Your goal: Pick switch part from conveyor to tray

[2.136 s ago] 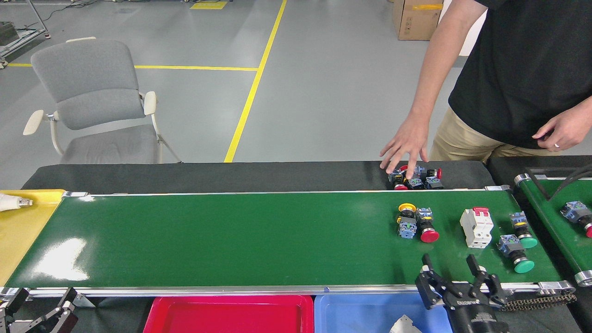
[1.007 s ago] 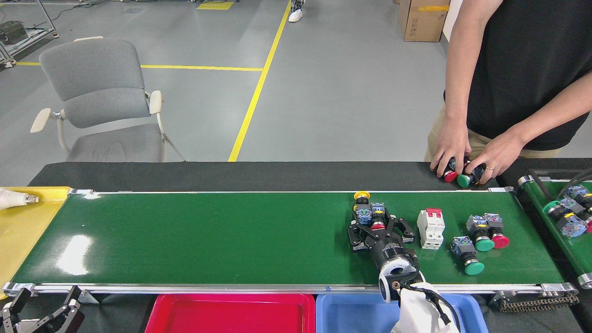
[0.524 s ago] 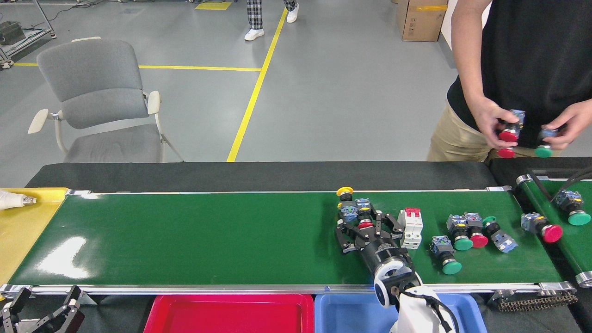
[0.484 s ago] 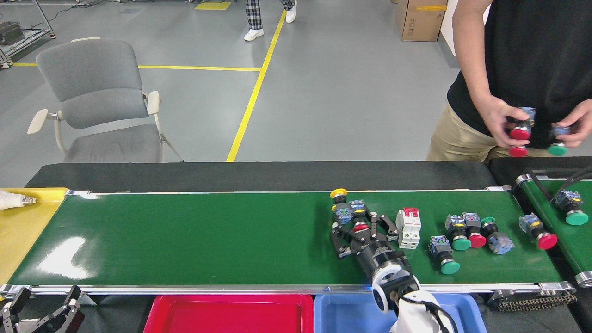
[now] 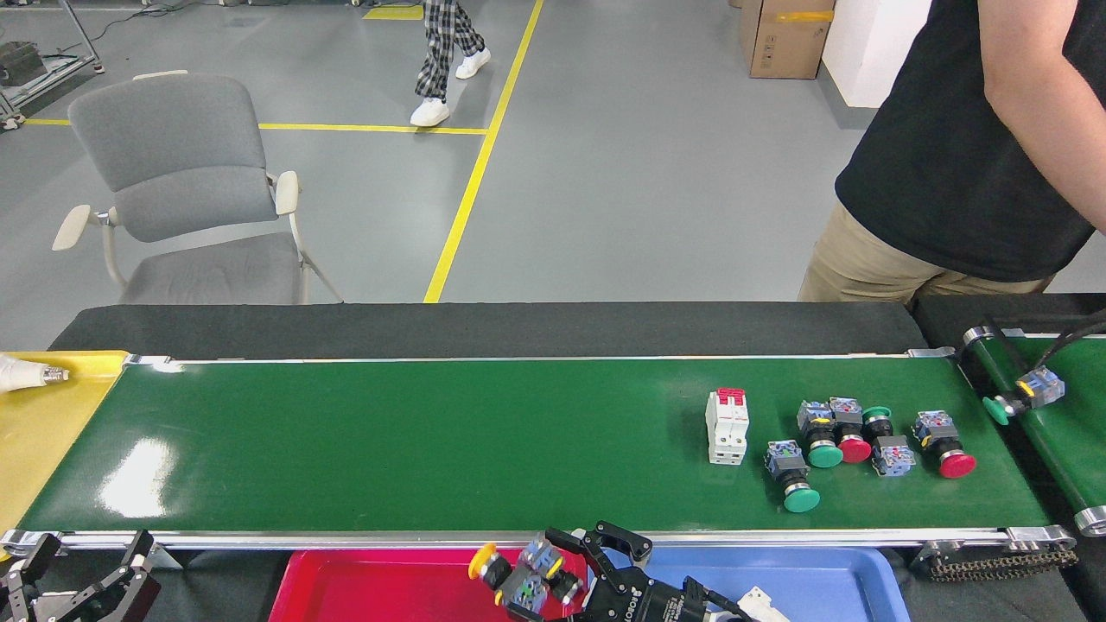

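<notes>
The conveyor (image 5: 389,441) runs across the head view, a wide glossy green belt. On its right part lie a white breaker with red levers (image 5: 727,425) and several push-button switch parts (image 5: 791,477), capped green or red. My right gripper (image 5: 553,577) is below the belt's near rail, open around a cluster of switch parts (image 5: 534,577) with a yellow cap and blue bodies. The cluster is over the right end of the red tray (image 5: 389,587). My left gripper (image 5: 82,586) rests at the bottom left corner, fingers apart and empty.
A blue tray (image 5: 821,583) sits right of the red one. A yellow tray (image 5: 34,432) with a bulb (image 5: 26,374) lies at the belt's left end. A narrower side belt (image 5: 1058,432) at right carries a green-capped switch (image 5: 1024,393). A person (image 5: 959,147) stands behind it.
My right gripper closed on the yellow-capped switch cluster and pulled it off the belt to over the red tray. The remaining parts rode left with the belt. The person's hands left view.
</notes>
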You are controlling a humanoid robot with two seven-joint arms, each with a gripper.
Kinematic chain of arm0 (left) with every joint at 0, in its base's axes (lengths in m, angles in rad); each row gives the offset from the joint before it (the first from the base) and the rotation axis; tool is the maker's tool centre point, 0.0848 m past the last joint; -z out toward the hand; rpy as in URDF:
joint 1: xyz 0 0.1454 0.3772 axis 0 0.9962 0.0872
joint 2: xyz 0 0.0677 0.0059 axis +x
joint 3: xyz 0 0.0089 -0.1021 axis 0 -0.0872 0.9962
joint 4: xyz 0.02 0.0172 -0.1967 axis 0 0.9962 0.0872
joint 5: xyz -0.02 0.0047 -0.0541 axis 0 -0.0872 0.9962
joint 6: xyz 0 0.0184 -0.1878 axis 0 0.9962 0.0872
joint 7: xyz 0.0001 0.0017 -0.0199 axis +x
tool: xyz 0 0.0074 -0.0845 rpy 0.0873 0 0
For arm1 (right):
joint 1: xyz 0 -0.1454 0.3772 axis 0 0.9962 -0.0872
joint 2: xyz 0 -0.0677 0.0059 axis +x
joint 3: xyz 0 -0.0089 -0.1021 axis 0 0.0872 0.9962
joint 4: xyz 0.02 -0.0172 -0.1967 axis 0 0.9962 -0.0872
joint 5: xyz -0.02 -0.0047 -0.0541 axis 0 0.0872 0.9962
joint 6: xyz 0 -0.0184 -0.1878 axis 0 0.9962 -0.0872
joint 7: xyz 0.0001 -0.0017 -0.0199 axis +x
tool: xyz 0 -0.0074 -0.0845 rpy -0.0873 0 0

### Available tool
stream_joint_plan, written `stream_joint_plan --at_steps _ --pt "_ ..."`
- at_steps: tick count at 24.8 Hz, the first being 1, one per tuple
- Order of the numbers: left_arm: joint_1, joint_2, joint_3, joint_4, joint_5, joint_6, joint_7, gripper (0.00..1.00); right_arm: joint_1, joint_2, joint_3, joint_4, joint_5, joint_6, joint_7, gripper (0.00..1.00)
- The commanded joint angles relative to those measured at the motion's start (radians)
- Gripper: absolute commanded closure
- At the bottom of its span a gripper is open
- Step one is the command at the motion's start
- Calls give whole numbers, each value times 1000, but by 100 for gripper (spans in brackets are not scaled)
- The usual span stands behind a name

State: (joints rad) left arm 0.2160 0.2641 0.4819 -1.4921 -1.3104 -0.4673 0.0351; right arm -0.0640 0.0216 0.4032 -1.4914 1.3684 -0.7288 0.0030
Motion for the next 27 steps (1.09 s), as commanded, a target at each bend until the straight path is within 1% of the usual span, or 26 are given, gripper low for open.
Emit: stream_joint_plan --at_steps 1,3,5,6,7,8,9,10,12,16,18,21,25,27 --pt "0 3 3 -14 5 -4 9 0 -7 17 -21 -24 -6 15 6 0" --pt "8 -6 3 -17 5 -8 9 0 21 29 -87 -63 -8 157 5 1" --pt "9 -12 3 -20 5 -44 9 0 90 38 -161 -119 -8 377 0 1" --pt "9 -16 4 -30 5 -71 9 0 122 38 -199 -159 -8 511 -9 1" --pt "9 -17 6 -34 6 -88 9 0 151 37 -225 -184 -8 592 -20 1" --pt "9 -19 9 -37 6 -105 9 0 199 35 -245 -208 -8 678 -43 1" --pt "9 -22 9 -39 6 -114 8 0 248 34 -259 -227 -6 733 -80 1" --pt "11 -23 7 -43 6 -119 8 0 279 34 -267 -237 -8 775 -112 1" --pt "23 -25 6 -46 6 -120 8 0 303 34 -285 -239 -6 847 -124 1" --pt "22 -34 4 -46 5 -119 8 0 286 35 -284 -225 1 916 -107 1" --pt "11 -35 3 -45 3 -119 6 0 245 37 -274 -210 12 919 -64 1" --pt "11 -35 3 -45 2 -117 6 0 182 46 -219 -171 29 933 3 1" --pt "11 -32 4 -43 0 -114 6 0 82 67 -152 -90 31 942 26 1" --pt "11 -32 4 -43 0 -114 6 0 50 73 -141 -55 31 945 41 1"
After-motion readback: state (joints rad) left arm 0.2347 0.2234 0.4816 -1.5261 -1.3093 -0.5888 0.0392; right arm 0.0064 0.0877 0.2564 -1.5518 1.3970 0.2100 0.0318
